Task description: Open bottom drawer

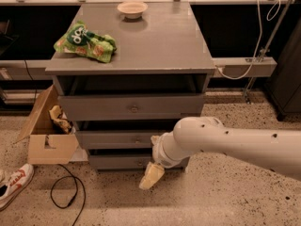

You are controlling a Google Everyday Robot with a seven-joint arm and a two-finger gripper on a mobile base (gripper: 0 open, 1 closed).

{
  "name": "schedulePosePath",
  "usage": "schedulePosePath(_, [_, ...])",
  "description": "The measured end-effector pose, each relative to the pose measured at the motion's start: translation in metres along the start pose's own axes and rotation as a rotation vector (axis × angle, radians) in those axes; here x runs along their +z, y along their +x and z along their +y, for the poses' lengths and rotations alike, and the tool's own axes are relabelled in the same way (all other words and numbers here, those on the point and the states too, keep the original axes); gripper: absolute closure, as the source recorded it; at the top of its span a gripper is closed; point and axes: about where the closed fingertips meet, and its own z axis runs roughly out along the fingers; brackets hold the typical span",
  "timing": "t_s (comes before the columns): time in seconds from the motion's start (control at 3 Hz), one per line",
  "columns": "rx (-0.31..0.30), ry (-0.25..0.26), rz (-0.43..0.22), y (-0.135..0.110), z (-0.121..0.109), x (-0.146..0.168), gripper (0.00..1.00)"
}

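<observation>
Gripper [151,175]: cream-coloured, pointing down and to the left, low in front of the cabinet and just above the speckled floor. It is wide open.
Arm [225,142]: white, reaching in from the right edge, and covering the right end of the lower drawer fronts.
Bottom drawer [113,162]: the lowest and narrowest grey front, right above the floor. Its small round knob [139,163] sits just up and left of the gripper, but contact cannot be judged.
Other drawers: the middle drawer [108,139] and top drawer [103,108] are stacked above, each wider than the one below.
Cabinet top [155,41]: holds a green snack bag [86,42] at the left and a pale bowl [132,8] at the back.
Writing: the bag has white lettering – too blurred to read.
Floor, left side: an open cardboard box [47,147] beside the cabinet, a white shoe [14,185] with a red stripe, and a looped black cable [66,197].
</observation>
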Motion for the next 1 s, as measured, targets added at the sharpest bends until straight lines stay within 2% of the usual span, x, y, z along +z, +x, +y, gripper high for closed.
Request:
schedulePosePath(0.33, [0.0,0.0,0.0,0.0,0.0,0.0,0.0])
schedulePosePath(0.67, [-0.046,-0.028,-0.004,0.014,-0.003,0.037,0.0])
schedulePosePath(1.0, [-0.11,-0.087,-0.031,0.041,-0.011,0.097,0.0])
